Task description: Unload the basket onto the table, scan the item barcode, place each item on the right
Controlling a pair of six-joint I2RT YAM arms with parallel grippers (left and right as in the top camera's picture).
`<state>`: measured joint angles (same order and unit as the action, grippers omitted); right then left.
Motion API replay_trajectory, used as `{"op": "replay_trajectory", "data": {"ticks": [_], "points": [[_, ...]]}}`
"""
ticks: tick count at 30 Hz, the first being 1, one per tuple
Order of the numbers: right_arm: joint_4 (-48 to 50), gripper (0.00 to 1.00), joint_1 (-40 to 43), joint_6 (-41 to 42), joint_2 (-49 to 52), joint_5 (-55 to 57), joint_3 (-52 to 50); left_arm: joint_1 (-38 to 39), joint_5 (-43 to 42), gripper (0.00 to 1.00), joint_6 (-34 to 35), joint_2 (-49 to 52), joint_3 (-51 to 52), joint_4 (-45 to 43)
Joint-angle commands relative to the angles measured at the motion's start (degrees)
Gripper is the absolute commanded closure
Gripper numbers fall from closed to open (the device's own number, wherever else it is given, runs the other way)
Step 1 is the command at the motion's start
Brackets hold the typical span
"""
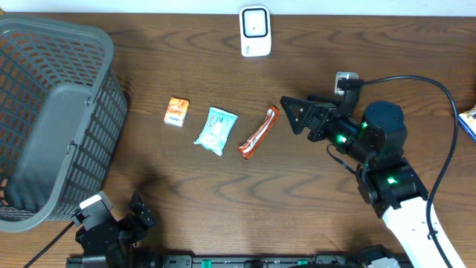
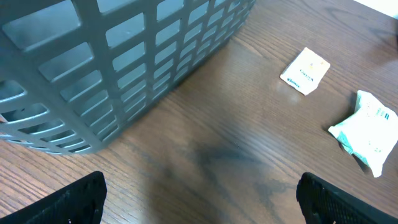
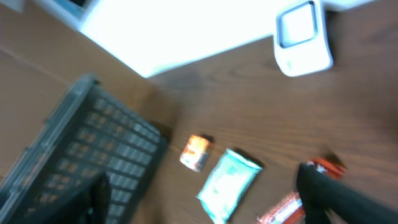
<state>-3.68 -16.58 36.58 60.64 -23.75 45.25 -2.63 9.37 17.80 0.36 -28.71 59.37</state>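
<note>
Three items lie in a row mid-table: a small orange packet, a teal-and-white packet and a red-orange bar. A white scanner stands at the back edge. My right gripper hovers just right of the bar, open and holding nothing. Its wrist view is blurred and shows the scanner, orange packet, teal packet and bar below the gripper. My left gripper sits at the front left, open and empty.
A grey mesh basket fills the left side and looms close in the left wrist view. A black cable arcs over the right arm. A blue-and-white object pokes in at the right edge.
</note>
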Motion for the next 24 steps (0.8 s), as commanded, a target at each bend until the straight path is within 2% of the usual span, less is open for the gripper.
{"op": "replay_trajectory", "data": {"ticks": [1,3,7,9,11,14,19,24], "points": [[-1.77,0.11,-1.92,4.31,3.89,4.2,1.84,-0.2,0.33,0.02,0.09,-0.09,0.0,-0.02],[-5.07,0.05,-3.54,4.28,7.19,6.71,5.44,-0.2,0.33,0.02,0.09,-0.09,0.0,-0.02],[-19.67,0.06,-6.86,4.28,16.9,13.07,20.81,-0.2,0.33,0.02,0.09,-0.09,0.0,-0.02],[-34.88,0.11,-9.27,6.12,25.86,23.06,35.67,-0.2,0.33,0.02,0.09,-0.09,0.0,-0.02],[-44.44,0.16,-10.38,9.4,32.37,28.57,45.51,-0.2,0.33,0.02,0.09,-0.09,0.0,-0.02],[-57.11,0.22,-11.26,11.65,44.11,29.22,61.07,-0.2,0.33,0.02,0.09,-0.09,0.0,-0.02],[-67.47,0.23,-11.98,12.76,60.37,28.57,75.82,-0.2,0.33,0.02,0.09,-0.09,0.0,-0.02],[-73.05,0.31,-13.09,15.74,71.56,26.51,81.88,-0.2,0.33,0.02,0.07,-0.09,0.0,-0.02]]}}
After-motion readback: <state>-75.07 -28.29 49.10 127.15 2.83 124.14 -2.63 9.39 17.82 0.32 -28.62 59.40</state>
